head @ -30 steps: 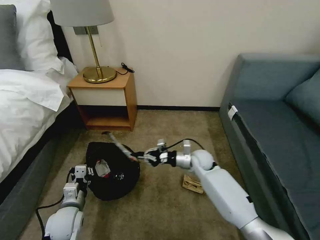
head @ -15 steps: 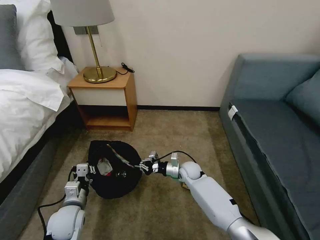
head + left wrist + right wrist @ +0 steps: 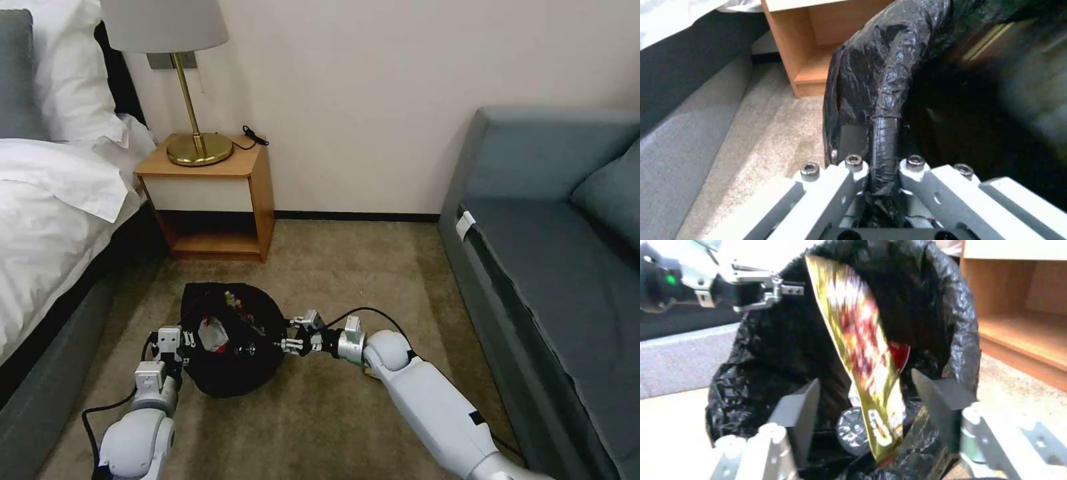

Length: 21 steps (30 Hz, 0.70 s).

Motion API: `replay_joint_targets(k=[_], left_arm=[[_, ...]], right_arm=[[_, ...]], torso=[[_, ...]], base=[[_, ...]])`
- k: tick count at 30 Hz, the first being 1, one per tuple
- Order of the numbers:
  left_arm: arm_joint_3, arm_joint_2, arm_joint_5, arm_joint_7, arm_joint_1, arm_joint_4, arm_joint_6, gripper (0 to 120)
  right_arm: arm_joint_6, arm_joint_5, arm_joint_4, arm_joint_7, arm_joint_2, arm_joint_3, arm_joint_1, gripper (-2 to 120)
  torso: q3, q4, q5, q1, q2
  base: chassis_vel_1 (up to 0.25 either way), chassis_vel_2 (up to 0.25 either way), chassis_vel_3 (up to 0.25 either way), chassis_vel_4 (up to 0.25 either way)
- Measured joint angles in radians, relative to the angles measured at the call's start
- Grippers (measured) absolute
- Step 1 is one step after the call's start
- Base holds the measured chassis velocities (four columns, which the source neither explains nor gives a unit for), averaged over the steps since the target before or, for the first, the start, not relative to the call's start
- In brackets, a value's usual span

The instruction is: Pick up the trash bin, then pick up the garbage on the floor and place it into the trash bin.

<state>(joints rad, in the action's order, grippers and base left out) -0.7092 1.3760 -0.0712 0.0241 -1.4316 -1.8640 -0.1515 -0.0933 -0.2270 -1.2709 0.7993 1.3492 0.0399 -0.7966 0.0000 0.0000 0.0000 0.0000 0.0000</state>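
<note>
Fingers (image 3: 795, 406) spread around gold wrapper (image 3: 858, 350) inside black-lined bin (image 3: 951, 323).

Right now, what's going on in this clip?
The left gripper is clamped on the rim of the trash bin, holding it tilted beside the bed. The right gripper sits open at the bin's mouth, and a gold snack wrapper is between its fingers, blurred, dropping into the black bag. A red-white wrapper already lies inside.
</note>
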Motion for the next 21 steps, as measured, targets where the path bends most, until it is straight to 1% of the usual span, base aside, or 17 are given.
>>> replay_joint_targets(k=[1,2,3,4,6,7,8,11,12,13,15,16,18,19,20,21], left_arm=[[-0.002,-0.001,-0.002,-0.001,-0.001,0.002,0.002,1],[-0.005,-0.003,-0.005,-0.001,-0.001,0.004,0.004,1],[-0.005,-0.003,-0.005,-0.001,-0.001,0.004,0.004,1],[-0.007,-0.004,-0.006,-0.001,-0.002,0.005,0.005,1],[-0.009,-0.006,-0.008,-0.001,-0.003,0.007,0.008,1],[-0.01,-0.006,-0.011,-0.002,-0.003,0.008,0.011,1],[-0.01,-0.006,-0.011,-0.002,-0.003,0.008,0.011,1],[-0.011,-0.006,-0.013,-0.002,-0.006,0.009,0.016,1],[-0.011,-0.006,-0.013,-0.002,-0.006,0.009,0.016,1],[-0.012,-0.006,-0.014,-0.002,-0.009,0.008,0.017,1],[-0.012,-0.007,-0.015,-0.002,-0.012,0.008,0.021,1],[-0.012,-0.007,-0.015,-0.002,-0.012,0.008,0.021,1],[-0.013,-0.009,-0.015,-0.002,-0.014,0.009,0.024,1],[-0.012,-0.009,-0.014,-0.002,-0.014,0.011,0.025,1],[-0.012,-0.009,-0.014,-0.002,-0.014,0.011,0.025,1],[-0.01,-0.009,-0.013,-0.002,-0.014,0.013,0.025,1]], right_arm=[[0.0,0.0,-0.015,0.0,-0.002,-0.003,-0.007,64],[0.005,-0.003,-0.043,-0.003,-0.007,-0.006,-0.015,71],[0.005,-0.003,-0.043,-0.003,-0.007,-0.006,-0.015,71],[0.01,-0.008,-0.066,-0.008,-0.011,-0.008,-0.02,76],[0.018,-0.006,-0.101,-0.033,-0.021,-0.01,-0.026,85],[0.025,0.015,-0.113,-0.05,-0.029,-0.015,-0.027,90],[0.025,0.015,-0.113,-0.05,-0.029,-0.015,-0.027,90],[0.038,0.149,-0.115,-0.049,-0.057,-0.059,-0.019,99],[0.038,0.149,-0.115,-0.049,-0.057,-0.059,-0.019,99],[0.04,0.211,-0.11,-0.016,-0.068,-0.085,-0.014,99],[0.061,0.392,-0.109,0.13,-0.083,-0.158,-0.012,100],[0.061,0.392,-0.109,0.13,-0.083,-0.158,-0.012,100],[0.057,0.576,-0.114,0.281,-0.081,-0.245,-0.013,100],[0.051,0.643,-0.113,0.358,-0.08,-0.285,-0.015,100],[0.051,0.643,-0.113,0.358,-0.08,-0.285,-0.015,100],[0.047,0.68,-0.107,0.4,-0.081,-0.31,-0.019,100]], torso=[[0.0,0.0,0.0001,0.0,0.0],[0.0,0.0,0.0001,0.0,0.0],[0.0,0.0,0.0001,0.0,0.0],[0.0,0.0001,0.0,0.0,0.0],[0.0,0.0001,0.0001,0.0,0.0],[0.0,0.0002,0.0002,0.0,0.0],[0.0,0.0002,0.0002,0.0,0.0],[0.0,0.0001,0.0002,0.0,0.0],[0.0,0.0001,0.0002,0.0,0.0],[0.0,0.0001,0.0002,0.0,0.0],[0.0,0.0002,0.0003,0.0,0.0],[0.0,0.0002,0.0003,0.0,0.0],[0.0,0.0,0.0001,0.0,0.0],[0.0,-0.0002,-0.0001,0.0,0.0],[0.0,-0.0002,-0.0001,0.0,0.0],[0.0,-0.0001,0.0,0.0,0.0]], base=[[0.0,0.0,0.0,0.0],[0.0,0.0,0.0,0.0],[0.0,0.0,0.0,0.0],[0.0,0.0,0.0,0.0],[0.0,0.0,0.0,0.0],[0.0,0.0,0.0,0.0],[0.0,0.0,0.0,0.0],[0.0,0.0,0.0,0.0],[0.0,0.0,0.0,0.0],[0.0,0.0,0.0,0.0],[0.0,0.0,0.0,0.0],[0.0,0.0,0.0,0.0],[0.0,0.0,0.0,0.0],[0.0,0.0,0.0,0.0],[0.0,0.0,0.0,0.0],[0.0,0.0,0.0,0.0]])
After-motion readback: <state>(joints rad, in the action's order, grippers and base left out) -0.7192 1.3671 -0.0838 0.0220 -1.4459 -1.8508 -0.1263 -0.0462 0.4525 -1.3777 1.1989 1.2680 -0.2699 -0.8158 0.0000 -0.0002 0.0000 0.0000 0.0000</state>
